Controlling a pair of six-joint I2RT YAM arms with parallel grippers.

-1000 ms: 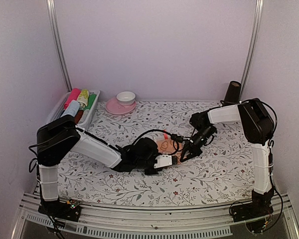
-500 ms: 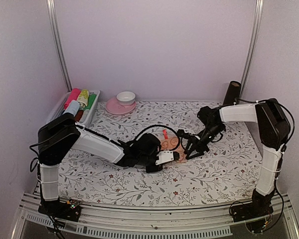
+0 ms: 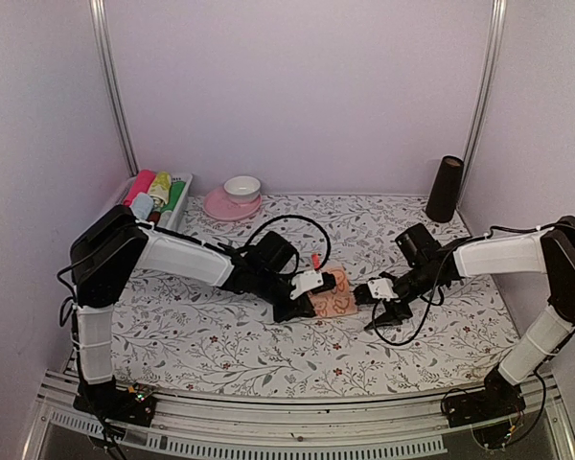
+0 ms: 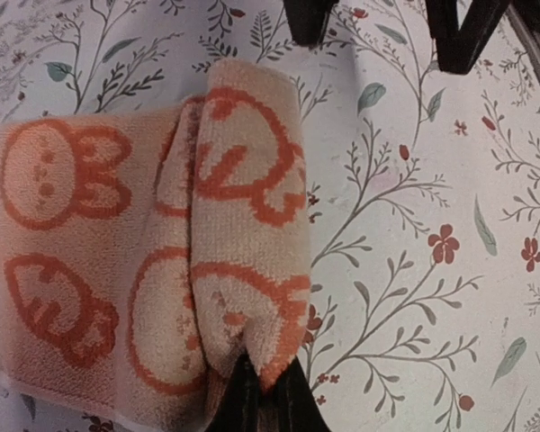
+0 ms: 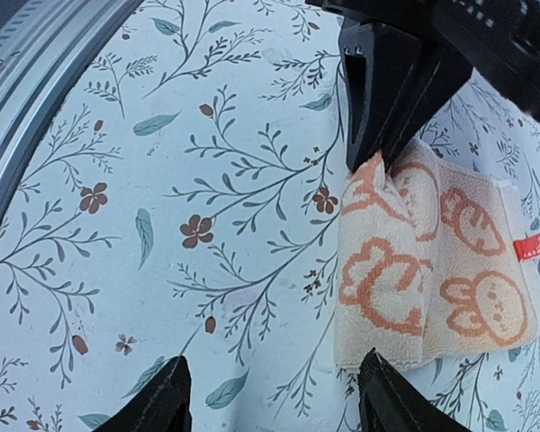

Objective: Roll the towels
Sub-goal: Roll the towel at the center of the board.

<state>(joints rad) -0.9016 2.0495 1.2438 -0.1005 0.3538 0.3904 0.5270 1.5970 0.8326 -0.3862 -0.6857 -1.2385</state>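
Top external view: a second ago the right arm stood folded high with its gripper pinched at the peach-orange towel (image 3: pixel 333 302). Now that arm lies stretched low across the bench (image 3: pixel 220 350), and the right gripper (image 3: pixel 372 300) has drawn back just off the towel's right edge, its jaws apart and holding nothing. The left gripper (image 3: pixel 305 295), loosely spread a second ago, is now clamped on the near end of the towel's rolled edge. The left wrist view shows its fingers (image 4: pixel 256 405) biting the fold, with the right-hand part rolled over and the rest lying flat. The towel sits a little further right than before and shows more of its prints. A red tag (image 5: pixel 533 243) sticks out at its flat end.

The bench is covered by a white floral sheet (image 3: pixel 431 335), with a metal rail along the near edge. At the back left a white basket (image 3: pixel 179 215) holds the pale blue towel (image 3: pixel 142 205), which looks rolled, beside pink, yellow and green things. Beside the basket a white cup (image 3: pixel 241 187) stands on a pink saucer (image 3: pixel 220 207). A dark cylinder (image 3: pixel 445 189) stands upright at the back right. The walls are pale lilac, with two metal uprights.
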